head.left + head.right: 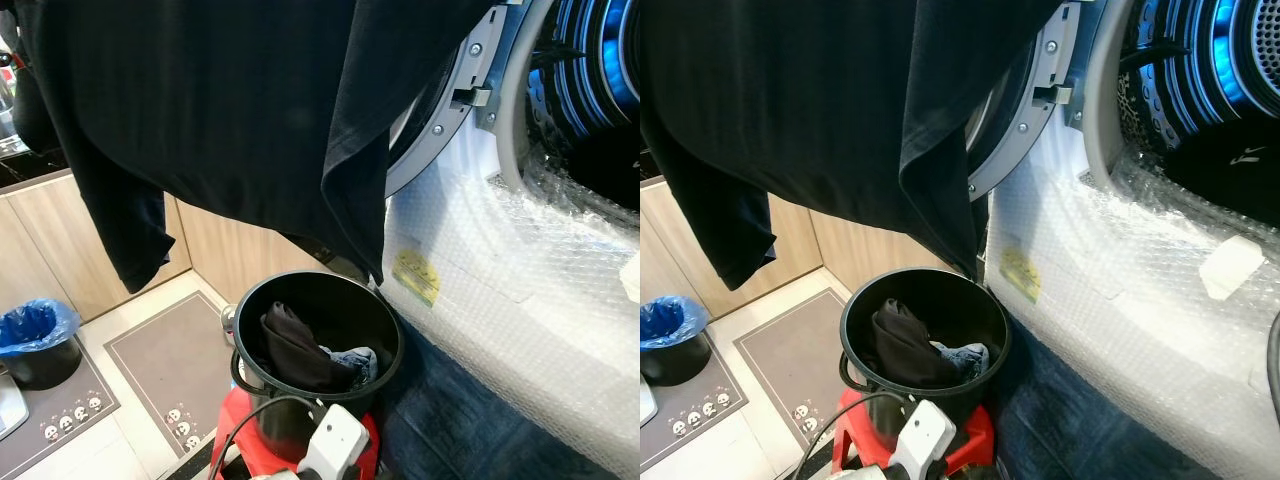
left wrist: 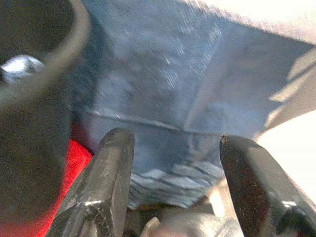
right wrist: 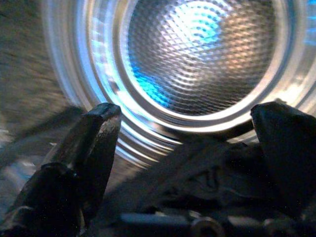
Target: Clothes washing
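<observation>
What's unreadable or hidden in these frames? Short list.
- Large black hanging garment: top cut by the frame edge in both eye views; what holds it cannot be told.
- Round black laundry bucket: its bottom lies under the dark clothes inside.
- Yellow sticker on the bubble-wrapped washer front: text too small.
- Steel washer drum: lower part hidden by dark cloth in the right wrist view.
- Left wrist view: blurred blue denim.

A plain black hanging garment (image 1: 230,110) drapes before me; the round black plastic bucket (image 1: 390,345) stands on a red stool (image 1: 975,430); the steel drum (image 3: 197,54) glows blue, dimpled in diamonds.
</observation>
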### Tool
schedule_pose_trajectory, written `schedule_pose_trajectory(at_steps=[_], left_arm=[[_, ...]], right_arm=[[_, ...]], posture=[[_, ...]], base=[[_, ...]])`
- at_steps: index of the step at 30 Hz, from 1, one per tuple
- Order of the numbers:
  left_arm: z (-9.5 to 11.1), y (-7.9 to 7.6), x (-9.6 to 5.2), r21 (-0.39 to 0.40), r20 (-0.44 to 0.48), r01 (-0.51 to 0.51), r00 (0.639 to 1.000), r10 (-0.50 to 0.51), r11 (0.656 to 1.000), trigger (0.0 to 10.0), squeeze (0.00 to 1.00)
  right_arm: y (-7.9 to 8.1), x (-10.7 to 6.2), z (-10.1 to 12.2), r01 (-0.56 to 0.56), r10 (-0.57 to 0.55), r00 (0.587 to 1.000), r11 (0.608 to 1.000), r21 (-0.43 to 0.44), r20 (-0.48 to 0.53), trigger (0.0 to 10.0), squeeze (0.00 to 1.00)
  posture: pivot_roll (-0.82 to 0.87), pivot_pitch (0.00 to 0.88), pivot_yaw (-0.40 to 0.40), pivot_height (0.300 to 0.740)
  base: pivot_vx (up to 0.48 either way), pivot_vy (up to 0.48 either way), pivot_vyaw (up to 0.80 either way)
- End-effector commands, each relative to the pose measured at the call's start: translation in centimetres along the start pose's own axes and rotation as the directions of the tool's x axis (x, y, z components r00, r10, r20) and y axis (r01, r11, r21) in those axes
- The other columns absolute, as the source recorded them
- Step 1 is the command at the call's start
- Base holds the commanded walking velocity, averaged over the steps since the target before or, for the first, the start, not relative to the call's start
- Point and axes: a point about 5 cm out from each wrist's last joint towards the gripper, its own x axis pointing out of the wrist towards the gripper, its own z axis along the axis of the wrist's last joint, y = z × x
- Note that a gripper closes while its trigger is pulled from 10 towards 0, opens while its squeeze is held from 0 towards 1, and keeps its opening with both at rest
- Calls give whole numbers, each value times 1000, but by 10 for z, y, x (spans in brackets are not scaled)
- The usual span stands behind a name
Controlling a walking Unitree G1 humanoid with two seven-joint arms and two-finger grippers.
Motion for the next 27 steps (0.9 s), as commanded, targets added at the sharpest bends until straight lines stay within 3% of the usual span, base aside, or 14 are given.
schedule_pose_trajectory(at_steps=[1,3,7,12,14,21,27], left_arm=[[0,5,0,39,-2,-30,1000,30,999,10000,0],[3,10,-1,72,14,-45,999,44,996,10000,0],[4,14,-1,88,19,-52,999,51,995,10000,0],[4,18,-2,125,24,-32,999,30,992,10000,0],[2,18,-3,130,7,19,1000,-20,991,10000,0],[0,26,-9,176,-12,49,999,-47,983,10000,0],[3,32,-13,198,13,51,998,-54,979,10000,0]], right_arm=[[1,-1,4,-79,77,995,996,40,58,10000,0],[5,-3,2,-181,175,978,982,45,113,10000,0],[5,-5,-4,-242,236,961,970,26,147,10000,0],[6,-13,-11,-385,347,904,915,123,249,10000,0],[8,-23,-17,-491,422,844,856,161,330,10000,0],[18,-44,-33,-632,550,742,765,125,384,10000,0],[21,-72,-48,-754,618,635,626,199,464,10000,0]], posture=[[-64,0,-81,740],[-66,0,-73,740],[-68,0,-67,740],[-78,0,-50,740],[-88,0,-38,740],[-90,0,-28,740],[-89,0,-21,740]], base=[[0,0,0],[0,0,0],[0,0,0],[0,0,0],[0,0,0],[0,0,0],[0,0,0]])
